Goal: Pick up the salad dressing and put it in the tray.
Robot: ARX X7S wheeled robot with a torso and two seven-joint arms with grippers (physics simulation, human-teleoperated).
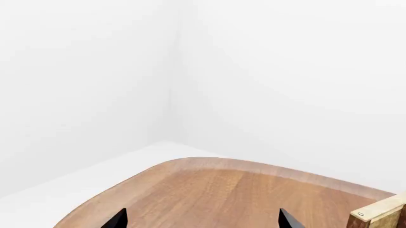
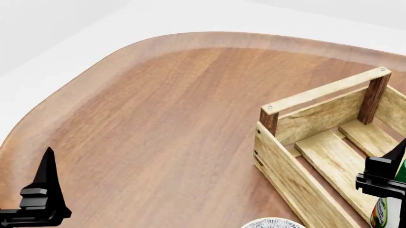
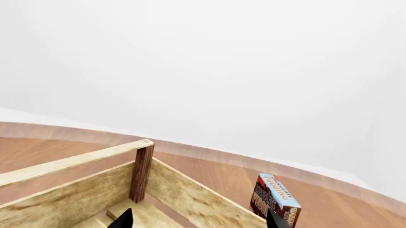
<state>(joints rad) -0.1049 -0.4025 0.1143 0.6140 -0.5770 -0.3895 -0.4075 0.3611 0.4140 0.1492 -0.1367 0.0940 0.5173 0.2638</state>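
One worktop (image 2: 159,118). One tray (image 2: 298,185), slatted wood. One salad dressing bottle (image 2: 388,209). One pudding box (image 3: 275,195). One patterned bowl (image 2: 273,223), partly cut off. Two hands: left hand (image 2: 38,204), right hand (image 2: 387,183).

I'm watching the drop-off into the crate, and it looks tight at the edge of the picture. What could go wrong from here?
1. The salad dressing hangs in the right gripper above the tray; released from there, it may topple on the slats.
2. Lowering could catch it on the near wall or a corner post.
3. The head view cuts off the bottle, so grip security is hard to judge.
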